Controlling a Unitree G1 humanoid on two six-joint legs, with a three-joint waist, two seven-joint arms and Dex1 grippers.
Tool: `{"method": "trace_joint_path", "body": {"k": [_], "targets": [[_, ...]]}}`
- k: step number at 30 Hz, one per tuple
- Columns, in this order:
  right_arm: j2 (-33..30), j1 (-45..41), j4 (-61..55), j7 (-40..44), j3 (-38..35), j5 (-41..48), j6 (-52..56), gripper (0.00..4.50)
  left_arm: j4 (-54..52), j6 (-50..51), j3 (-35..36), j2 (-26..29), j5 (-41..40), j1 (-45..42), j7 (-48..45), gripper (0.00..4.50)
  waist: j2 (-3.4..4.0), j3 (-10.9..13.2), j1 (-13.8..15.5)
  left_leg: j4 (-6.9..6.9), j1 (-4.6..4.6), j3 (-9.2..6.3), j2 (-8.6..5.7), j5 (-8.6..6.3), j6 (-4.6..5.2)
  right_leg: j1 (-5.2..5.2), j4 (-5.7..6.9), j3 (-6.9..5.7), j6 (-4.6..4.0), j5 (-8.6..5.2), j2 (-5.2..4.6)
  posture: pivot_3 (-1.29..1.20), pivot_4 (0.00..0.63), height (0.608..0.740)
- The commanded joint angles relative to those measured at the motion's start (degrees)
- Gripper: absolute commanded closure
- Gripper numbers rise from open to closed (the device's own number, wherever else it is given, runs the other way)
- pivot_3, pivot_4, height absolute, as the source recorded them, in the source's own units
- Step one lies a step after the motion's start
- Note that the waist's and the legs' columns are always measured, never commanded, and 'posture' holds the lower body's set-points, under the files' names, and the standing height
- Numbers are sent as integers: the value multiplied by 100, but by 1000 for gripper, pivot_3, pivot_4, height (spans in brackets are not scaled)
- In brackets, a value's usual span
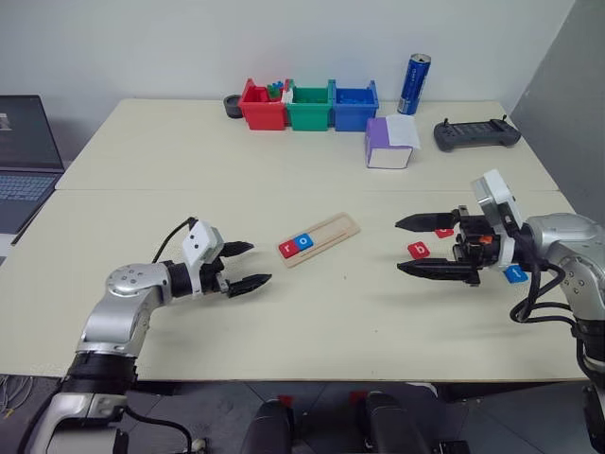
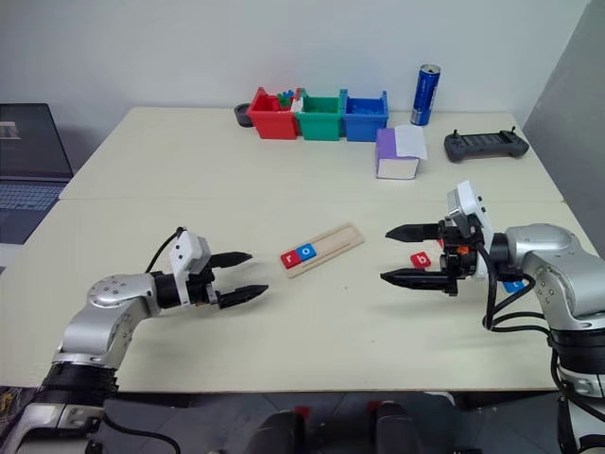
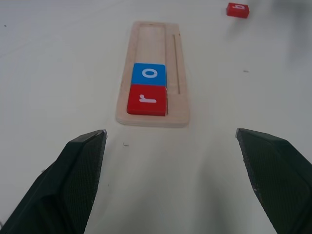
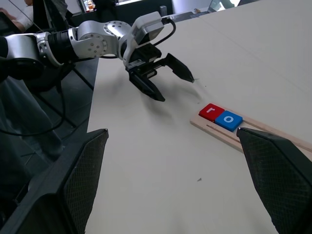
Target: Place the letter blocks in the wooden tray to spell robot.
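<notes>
The tray [image 1: 320,238] already holds r [image 1: 288,248] and o [image 1: 303,241], so both hands [image 1: 239,266] [image 1: 408,246] hover with fingers wide and empty, the right near b [image 1: 419,251].

Bright, even overhead lighting; soft faint shadows on the tabletop [image 1: 312,312] under each end effector; no glare; sharp head views, slightly soft and blurred at left wrist view's far corner

Left tool [image 1: 248,266] and right tool [image 1: 409,246], both wide open, facing inward.
</notes>
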Motion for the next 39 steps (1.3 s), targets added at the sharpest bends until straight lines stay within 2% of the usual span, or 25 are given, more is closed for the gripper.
{"method": "trace_joint_path", "body": {"k": [1,10,23,32,39], "targets": [[65,27,-344,-125,-23,188,57,15,466,-313,-104,-157,157,-393,-107,0,0,0,2,8,-4,-4,0,0,0,0,2,-3,0,0,0,0,150,740],[153,35,-410,-266,10,211,68,15,1521,-1077,-490,-606,738,-984,-169,0,0,0,-1,42,-25,-8,-2,0,1,-1,1,-3,17,10,0,0,150,740],[231,-47,-298,-309,7,172,1,15,2259,-1648,-589,-1115,1255,-1305,376,0,-1,-1,3,45,-27,-12,-4,0,1,-1,3,-4,22,13,0,0,150,740],[246,-55,-296,-320,12,150,-17,15,2410,-1703,-518,-1249,1250,-1539,312,0,-1,-1,2,45,-30,-12,-5,0,1,-1,0,-4,23,14,0,0,150,740],[228,31,-334,-357,-28,152,-16,15,2638,-1731,-376,-1126,1107,-1788,-51,0,-1,-1,0,45,-30,-13,-5,0,1,-2,0,-4,23,14,0,0,150,740]]}}
